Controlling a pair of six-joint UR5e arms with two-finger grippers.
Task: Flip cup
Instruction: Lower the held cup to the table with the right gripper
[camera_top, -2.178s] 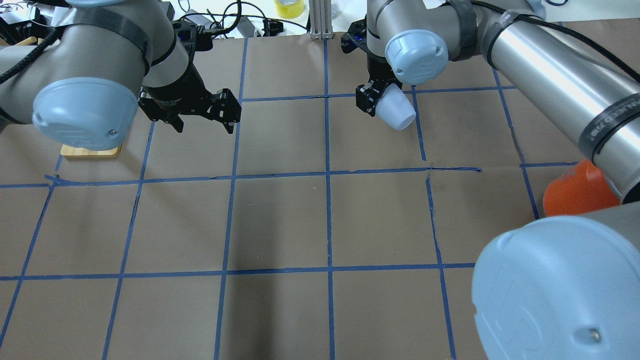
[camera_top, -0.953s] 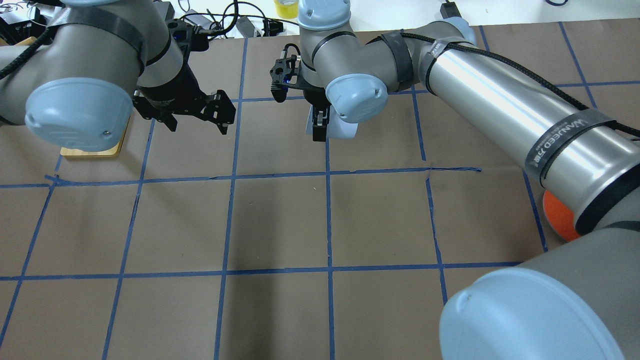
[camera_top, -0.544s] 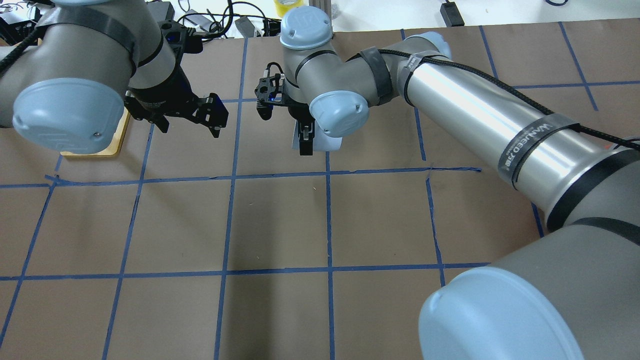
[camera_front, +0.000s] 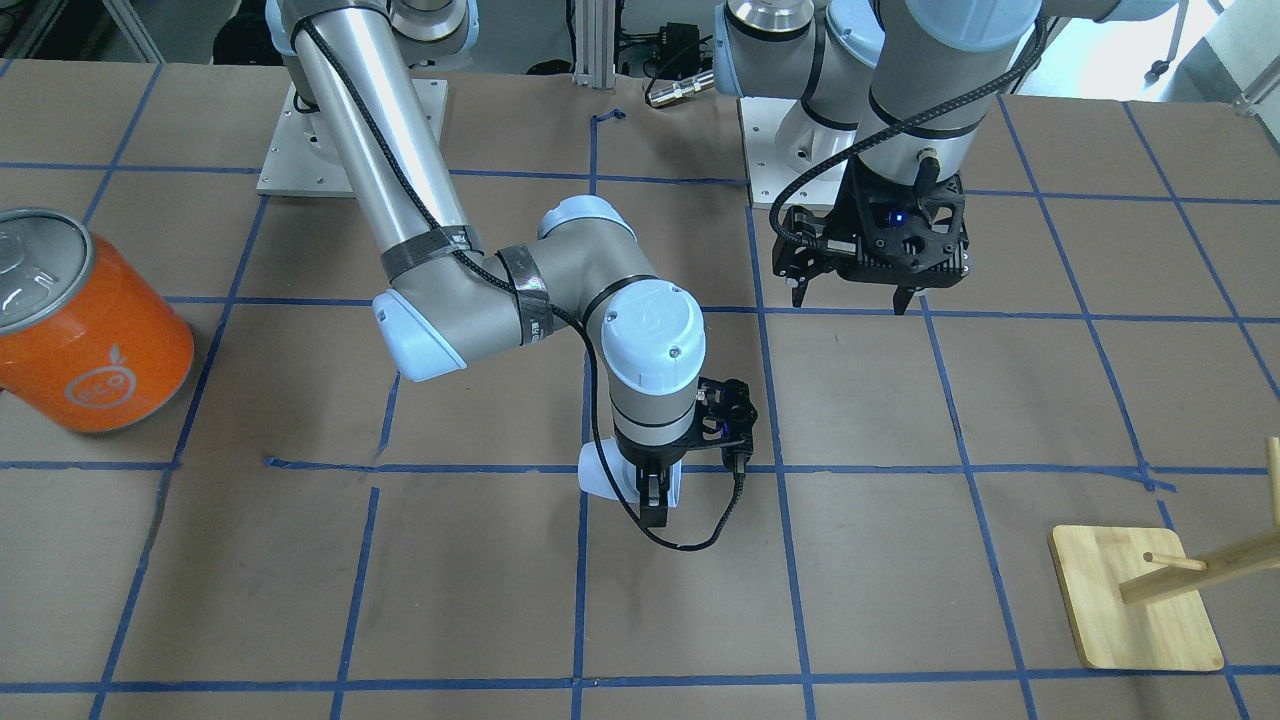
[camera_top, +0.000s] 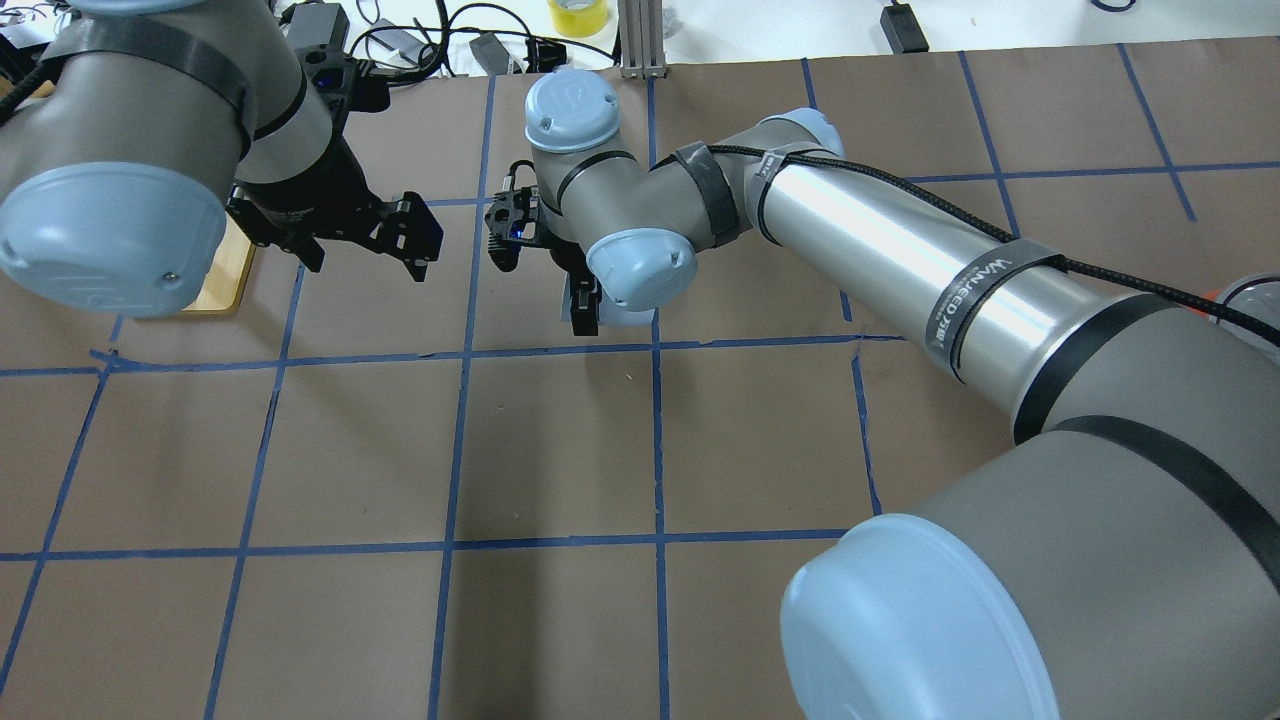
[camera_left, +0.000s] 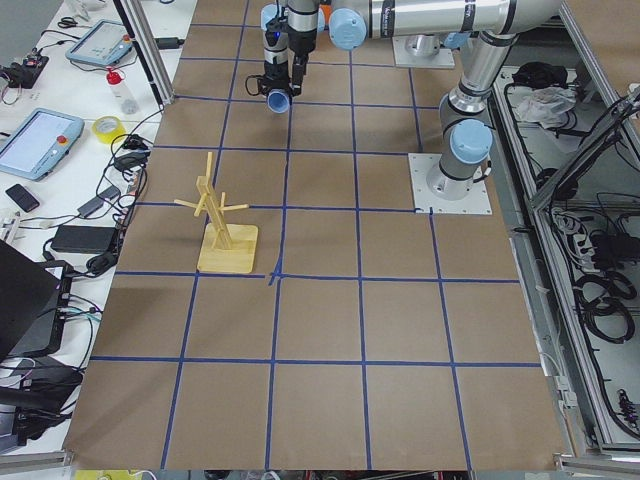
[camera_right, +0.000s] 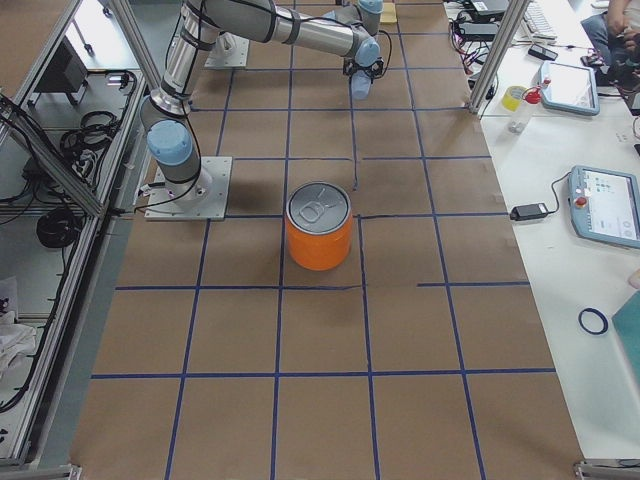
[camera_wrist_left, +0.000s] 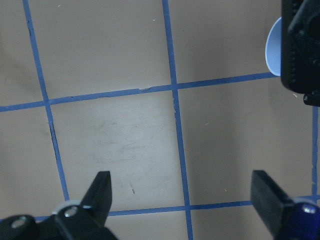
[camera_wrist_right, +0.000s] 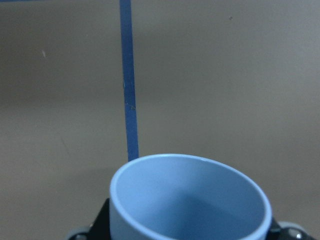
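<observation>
Right claw (camera_front: 655, 503) is clenched on the cup (camera_front: 598, 476), holding it close above a blue tape line (camera_front: 579, 600) near the middle of the surface (camera_front: 900, 580); left claw (camera_front: 852, 303) hangs released, well apart.

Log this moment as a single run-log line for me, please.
right tool: shut on cup | left tool: open, empty | can: upright, far aside

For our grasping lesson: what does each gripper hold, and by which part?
Right gripper holds the small pale blue tapered plastic cup by its side wall; left gripper is open, empty.
</observation>
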